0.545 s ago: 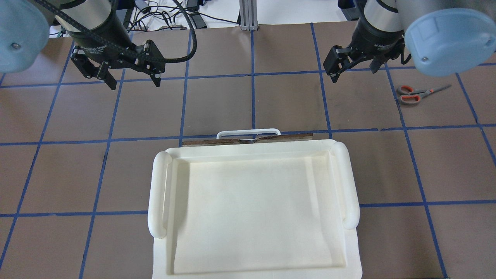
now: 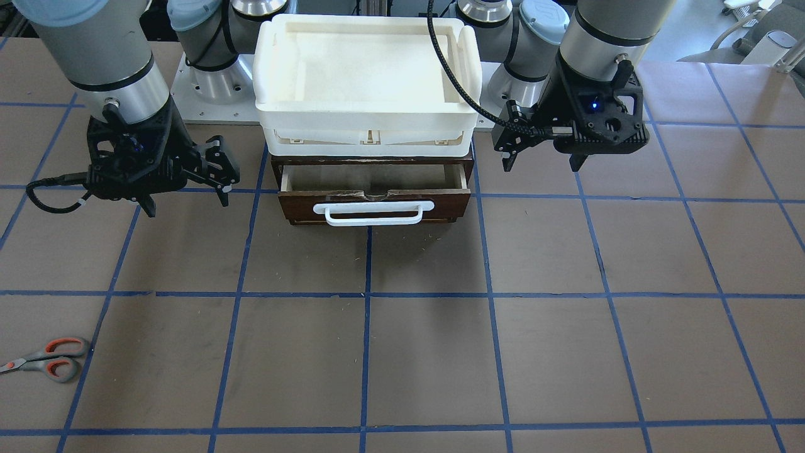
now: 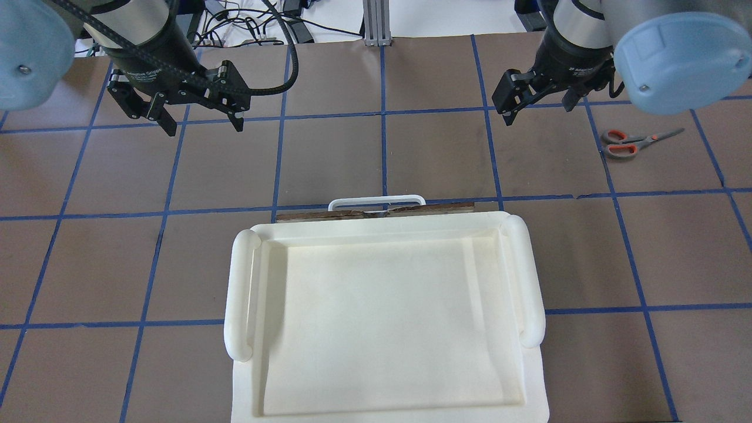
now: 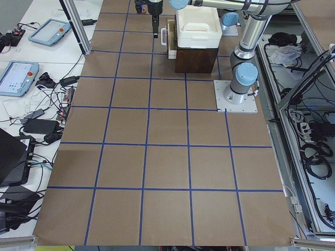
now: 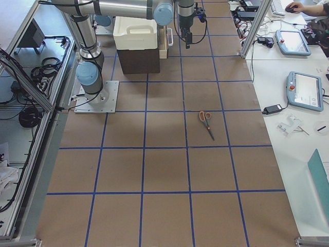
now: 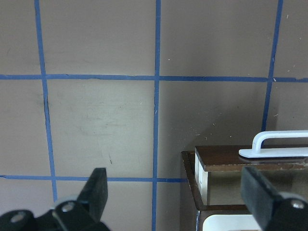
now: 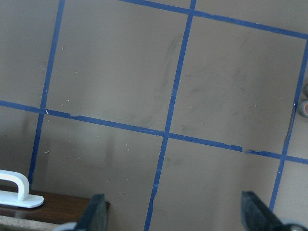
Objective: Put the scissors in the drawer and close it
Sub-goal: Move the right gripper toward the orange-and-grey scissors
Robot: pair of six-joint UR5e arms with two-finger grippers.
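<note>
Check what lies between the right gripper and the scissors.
Only bare table crossed by a blue tape line lies between the right gripper and the scissors; the overhead view shows it.

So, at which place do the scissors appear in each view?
Front-facing: scissors bottom left.
Overhead: scissors right side.
Exterior left: absent.
Exterior right: scissors centre.
Left wrist: absent.
Right wrist: maybe right edge, unclear.
Shared landmark: drawer's white handle.
</note>
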